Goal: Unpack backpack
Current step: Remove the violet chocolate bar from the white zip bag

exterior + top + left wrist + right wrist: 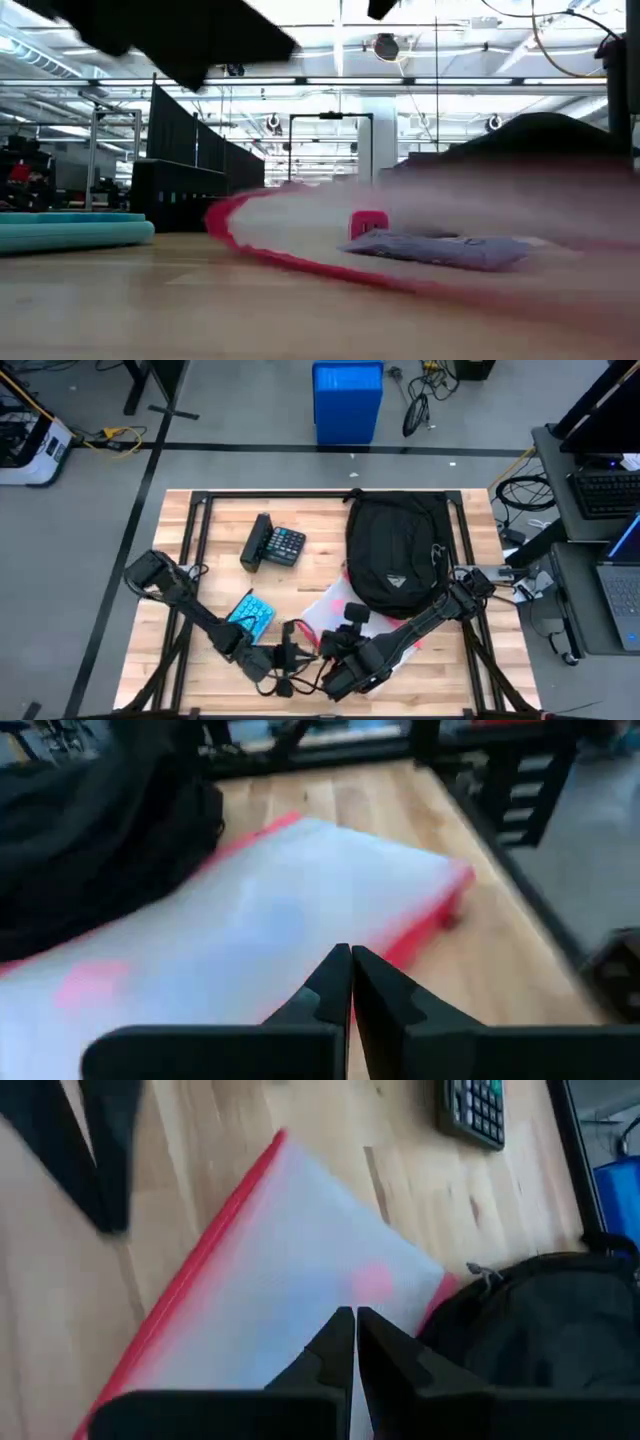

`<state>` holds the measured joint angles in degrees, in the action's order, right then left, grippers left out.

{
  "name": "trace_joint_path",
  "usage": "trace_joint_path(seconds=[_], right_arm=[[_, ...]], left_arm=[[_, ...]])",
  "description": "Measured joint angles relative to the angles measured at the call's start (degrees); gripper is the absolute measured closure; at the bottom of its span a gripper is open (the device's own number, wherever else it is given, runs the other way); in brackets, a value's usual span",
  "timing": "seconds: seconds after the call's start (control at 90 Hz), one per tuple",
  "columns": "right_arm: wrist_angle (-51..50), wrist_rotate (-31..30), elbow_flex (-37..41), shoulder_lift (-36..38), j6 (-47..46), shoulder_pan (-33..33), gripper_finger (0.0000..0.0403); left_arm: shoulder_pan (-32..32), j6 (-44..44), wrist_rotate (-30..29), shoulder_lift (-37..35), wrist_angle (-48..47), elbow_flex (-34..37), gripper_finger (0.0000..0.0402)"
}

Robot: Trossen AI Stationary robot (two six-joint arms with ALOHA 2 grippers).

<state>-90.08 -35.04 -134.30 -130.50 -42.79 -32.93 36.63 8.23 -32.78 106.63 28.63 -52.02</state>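
The backpack [397, 550] lay flat on the far right part of the wooden table [210, 680], a small white triangular logo patch [396, 583] on its front — no lettering on it could be read. A clear pouch with red edging [335, 610] lay on the table, its far end touching or tucked under the backpack's near edge. A black calculator [275, 544] sat to the left of the backpack, well apart from it; its keys showed in the high and right wrist views, but no print was legible. A teal item [251, 614] lay beside the left arm, its markings too small to read.

Both arms reached in low at the near edge. The left gripper [350, 982] had its fingers pressed together, pinching nothing, poised over the pouch. The right gripper [354, 1342] was the same — fingers pressed together over the pouch, next to the backpack.

Only the low view showed clearly what was inside the pouch: a small red block [367, 224] and a flat greyish packet [440, 249]. The high and right wrist views showed the blue bin [348, 400] on the floor beyond the table, and only the high view showed the laptop [622, 595] on a desk at right.
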Motion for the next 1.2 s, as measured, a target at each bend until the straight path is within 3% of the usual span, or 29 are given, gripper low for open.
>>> trace_joint_path(seconds=[0.267,0.478,0.656,0.944,1.067,1.2], right_arm=[[0.05,-0.7,-0.77,0.39,-0.17,-0.13,0.0403],[3.82,1.81,-0.75,0.23,-6.32,-4.03,0.0394],[14.25,2.02,3.21,-0.39,-6.46,-9.47,0.0335],[35.21,2.29,21.56,-0.44,-13.61,-12.43,0.0215],[36.06,2.66,27.31,-0.44,-20.52,-11.99,0.0186],[36.26,3.85,29.82,-0.46,-21.47,-11.26,0.0177]], left_arm=[[-1.27,-10.71,1.1,5.81,-2.31,-5.69,0.0402],[1.26,-11.9,-7.73,2.67,-10.28,-5.75,0.0402],[2.63,-11.72,-9.88,-0.94,-17.62,-5.75,0.0402],[3.73,-11.69,-9.48,-3.63,-17.4,-5.84,0.0402],[3.91,-11.57,-9.41,-3.63,-17.7,-5.84,0.0402],[3.91,-11.6,-9.26,-3.63,-17.58,-5.82,0.0402]])
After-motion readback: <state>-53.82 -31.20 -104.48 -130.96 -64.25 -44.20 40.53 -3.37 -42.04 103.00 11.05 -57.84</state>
